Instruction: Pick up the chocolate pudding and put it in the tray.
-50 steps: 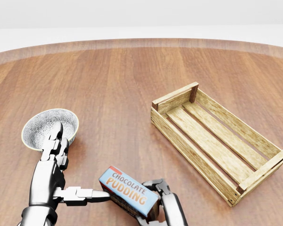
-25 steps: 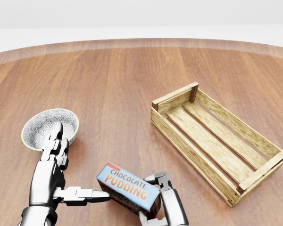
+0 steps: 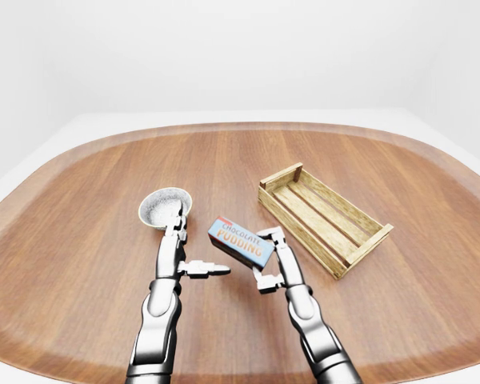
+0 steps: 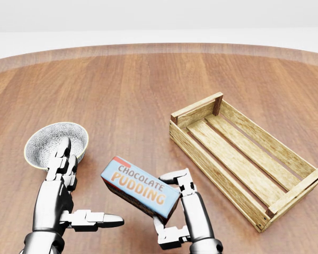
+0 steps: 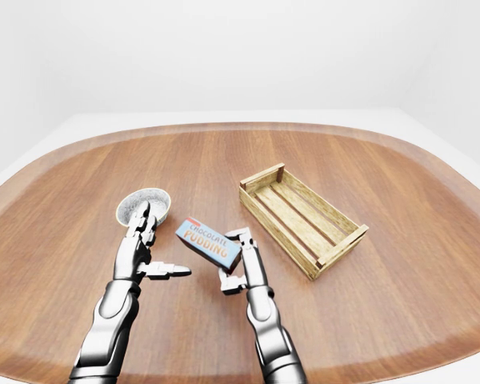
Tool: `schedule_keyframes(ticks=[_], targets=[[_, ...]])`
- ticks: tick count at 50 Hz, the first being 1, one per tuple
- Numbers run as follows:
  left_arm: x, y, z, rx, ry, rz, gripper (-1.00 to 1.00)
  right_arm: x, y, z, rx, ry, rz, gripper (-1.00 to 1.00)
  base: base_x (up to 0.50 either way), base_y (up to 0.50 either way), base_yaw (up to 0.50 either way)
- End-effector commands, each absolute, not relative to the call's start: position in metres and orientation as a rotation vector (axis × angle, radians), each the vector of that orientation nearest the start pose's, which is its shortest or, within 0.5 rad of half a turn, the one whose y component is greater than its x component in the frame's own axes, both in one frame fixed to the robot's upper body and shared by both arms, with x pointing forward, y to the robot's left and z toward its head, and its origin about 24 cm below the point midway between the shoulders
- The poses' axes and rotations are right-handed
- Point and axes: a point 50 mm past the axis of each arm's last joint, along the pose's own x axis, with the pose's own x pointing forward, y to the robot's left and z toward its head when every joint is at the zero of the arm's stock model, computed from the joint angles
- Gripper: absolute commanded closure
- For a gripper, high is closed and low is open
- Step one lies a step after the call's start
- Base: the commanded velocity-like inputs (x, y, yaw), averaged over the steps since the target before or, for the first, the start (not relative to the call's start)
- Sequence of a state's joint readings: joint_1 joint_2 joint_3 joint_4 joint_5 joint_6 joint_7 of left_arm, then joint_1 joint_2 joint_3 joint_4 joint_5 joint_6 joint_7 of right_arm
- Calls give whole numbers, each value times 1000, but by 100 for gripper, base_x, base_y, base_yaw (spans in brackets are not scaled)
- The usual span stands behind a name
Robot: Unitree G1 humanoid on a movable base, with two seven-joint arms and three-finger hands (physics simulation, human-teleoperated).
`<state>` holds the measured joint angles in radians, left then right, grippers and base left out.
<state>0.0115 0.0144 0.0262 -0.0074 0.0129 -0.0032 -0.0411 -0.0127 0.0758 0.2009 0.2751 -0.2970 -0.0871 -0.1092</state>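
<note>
Chocolate pudding [image 4: 140,187] between bowl [image 4: 46,142] and tray [image 4: 244,159].

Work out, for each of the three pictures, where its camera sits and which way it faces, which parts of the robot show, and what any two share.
Head view: on the head, angled down at the table; shows the pudding box, crate, bowl, both hands.
Left-eye view: on the head, wider, facing forward over the whole table; left hand, right hand and forearms show.
Right-eye view: the same, everything shifted leftward.
Shared: the eye views pair up; all show the right hand holding the box.
</note>
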Motion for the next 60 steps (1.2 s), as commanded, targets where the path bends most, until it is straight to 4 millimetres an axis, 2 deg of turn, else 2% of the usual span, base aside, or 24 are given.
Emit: schedule_keyframes(ticks=[1,10,27,29,31,32,34,39,45,46,51,52,53,55,56,59,60], targets=[[251,156,41,26,-1,-24,-100,262,-86,17,-216,34,126,100,0,0,0],[251,156,41,26,-1,-25,-100,289,-86,36,-231,-27,113,100,0,0,0],[252,157,41,25,0,-24,-100,338,-94,52,-311,-16,63,100,0,0,0],[252,157,41,24,0,-23,-100,346,-94,55,-328,-8,55,100,0,0,0],[252,157,41,24,0,-23,-100,350,-98,38,-375,80,32,100,0,0,0],[252,157,41,24,0,-23,-100,356,-97,51,-367,41,36,100,0,0,0],[252,157,41,23,0,-23,-100,362,-98,57,-378,40,31,100,0,0,0],[252,157,42,22,0,-22,-100,372,-101,56,-409,91,8,100,0,0,0],[252,157,42,21,0,-23,-100,385,-104,67,-402,118,-2,100,0,0,0],[252,157,42,21,0,-23,-100,384,-108,60,-461,150,-29,100,0,0,0],[252,157,42,20,1,-24,-100,397,-108,87,-465,91,-38,100,0,0,0],[252,157,42,21,1,-24,-100,395,-110,81,-479,113,-47,100,0,0,0],[252,157,42,21,1,-25,-100,401,-109,96,-474,76,-48,100,0,0,0],[252,157,42,20,0,-25,-100,401,-112,93,-486,90,-61,100,0,0,0],[252,157,42,20,0,-26,-100,406,-110,108,-476,51,-58,100,0,0,0],[252,157,42,21,1,-28,-100,412,-111,125,-464,14,-63,100,0,0,0],[252,157,42,20,1,-28,-100,410,-113,119,-471,32,-70,100,0,0,0]])
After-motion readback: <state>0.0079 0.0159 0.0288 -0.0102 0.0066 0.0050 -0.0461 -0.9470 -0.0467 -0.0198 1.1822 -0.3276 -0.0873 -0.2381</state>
